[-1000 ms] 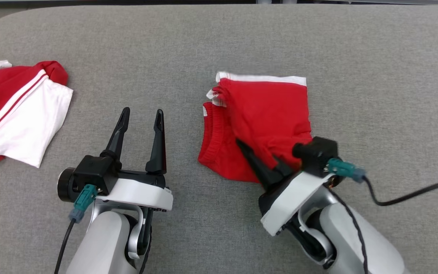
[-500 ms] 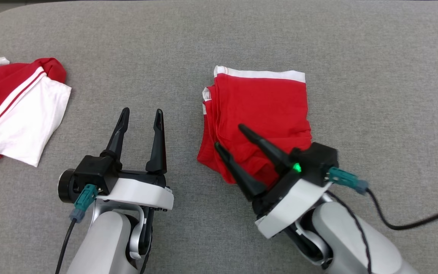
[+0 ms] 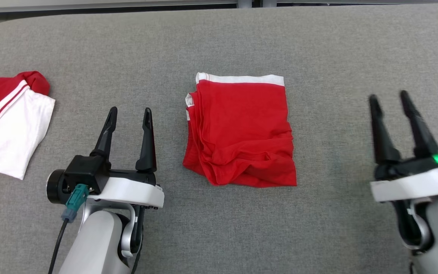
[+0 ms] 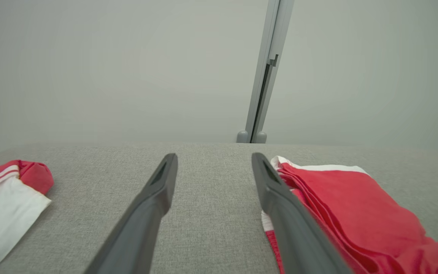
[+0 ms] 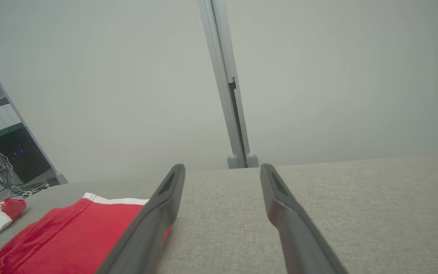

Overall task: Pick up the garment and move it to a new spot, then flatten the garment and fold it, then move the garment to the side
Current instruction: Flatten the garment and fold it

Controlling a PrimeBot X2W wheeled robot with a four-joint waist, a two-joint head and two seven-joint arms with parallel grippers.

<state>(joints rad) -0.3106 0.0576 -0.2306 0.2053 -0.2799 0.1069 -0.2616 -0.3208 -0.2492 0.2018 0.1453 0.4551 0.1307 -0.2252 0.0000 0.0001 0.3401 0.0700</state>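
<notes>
The garment (image 3: 242, 129) is a red pair of shorts with a white waistband, folded into a rough square in the middle of the grey table (image 3: 318, 45). It also lies to the right in the left wrist view (image 4: 356, 213) and at the lower left in the right wrist view (image 5: 70, 236). My left gripper (image 3: 129, 112) stands open to the left of it, nothing between its fingers (image 4: 154, 205). My right gripper (image 3: 389, 97) stands open well to the right of the garment, also holding nothing, clear of the cloth.
A second red and white garment (image 3: 6, 121) lies at the table's left edge, also seen in the left wrist view (image 4: 2, 201). A grey post (image 4: 262, 76) and pale wall stand behind the table. Shelving with cables (image 5: 6, 152) sits beyond the far left.
My right gripper opened, let go of the garment's near corner and drew away to the right. The garment settled flat. The head camera shifted a little; the left arm held still.
</notes>
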